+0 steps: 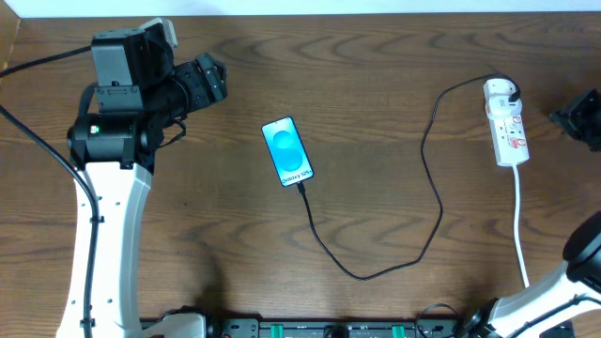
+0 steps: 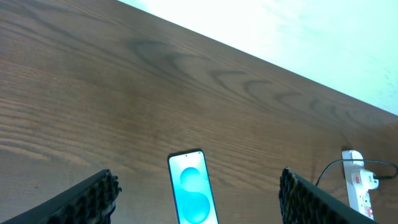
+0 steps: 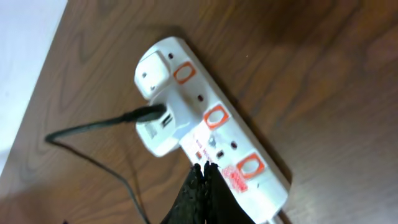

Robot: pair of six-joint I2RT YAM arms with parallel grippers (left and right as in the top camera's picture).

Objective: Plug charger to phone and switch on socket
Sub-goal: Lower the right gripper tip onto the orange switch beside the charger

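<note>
The phone (image 1: 286, 150) lies flat at mid-table, its blue screen lit. The charger's black cable (image 1: 376, 273) runs from the phone's near end, loops forward and climbs to a white plug (image 1: 501, 91) seated in the socket (image 1: 512, 136), a white strip at the right. My left gripper (image 2: 196, 202) hangs open well above the table, with the phone (image 2: 193, 190) far below between its fingers (image 2: 81, 199). My right gripper (image 3: 205, 167) is shut and empty, its tips well above the table to the right of the socket (image 3: 211, 118). The charger's cable (image 3: 93, 130) enters the plug (image 3: 155, 127).
The socket's white cord (image 1: 519, 225) runs toward the table's front edge. The left arm (image 1: 113, 141) stands over the far left of the wooden table (image 1: 216, 235). The table's far edge meets a white floor (image 2: 311, 31).
</note>
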